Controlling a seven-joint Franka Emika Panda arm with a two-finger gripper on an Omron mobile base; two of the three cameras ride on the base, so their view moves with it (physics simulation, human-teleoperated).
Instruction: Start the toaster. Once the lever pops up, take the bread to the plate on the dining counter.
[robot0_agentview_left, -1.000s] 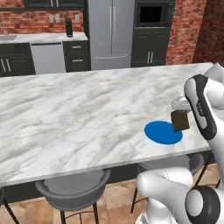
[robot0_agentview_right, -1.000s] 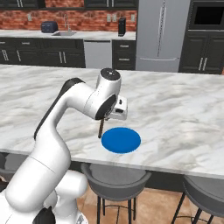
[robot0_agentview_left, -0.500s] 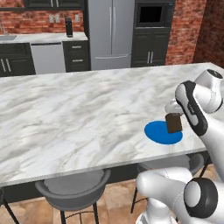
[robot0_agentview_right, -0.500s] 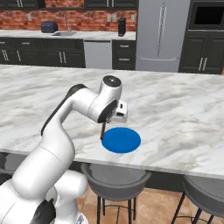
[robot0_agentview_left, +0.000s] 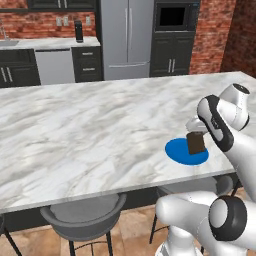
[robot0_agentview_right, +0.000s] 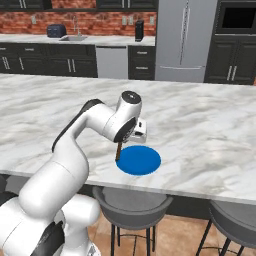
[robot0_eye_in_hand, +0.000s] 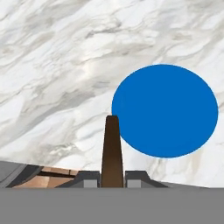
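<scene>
My gripper (robot0_agentview_left: 195, 134) is shut on the bread (robot0_agentview_left: 196, 144), a small dark-brown slice that hangs upright just above the blue plate (robot0_agentview_left: 180, 152) on the dining counter (robot0_agentview_left: 100, 125). In the right base view the gripper (robot0_agentview_right: 120, 144) holds the bread (robot0_agentview_right: 118, 151) edge-on at the left rim of the plate (robot0_agentview_right: 140, 160). The hand view shows the bread (robot0_eye_in_hand: 112, 148) between the fingertips (robot0_eye_in_hand: 89, 179), beside the rim of the plate (robot0_eye_in_hand: 165, 110). The dark toaster (robot0_agentview_right: 56, 30) stands far off on the back worktop.
Grey stools (robot0_agentview_left: 82, 217) are tucked under the counter's near edge (robot0_agentview_right: 132, 202). A steel fridge (robot0_agentview_left: 125, 37), black cabinets and a brick wall line the back. A small black canister (robot0_agentview_right: 139, 30) stands on the back worktop.
The gripper has carried the bread a little lower and toward the plate's middle. The plate has not moved.
</scene>
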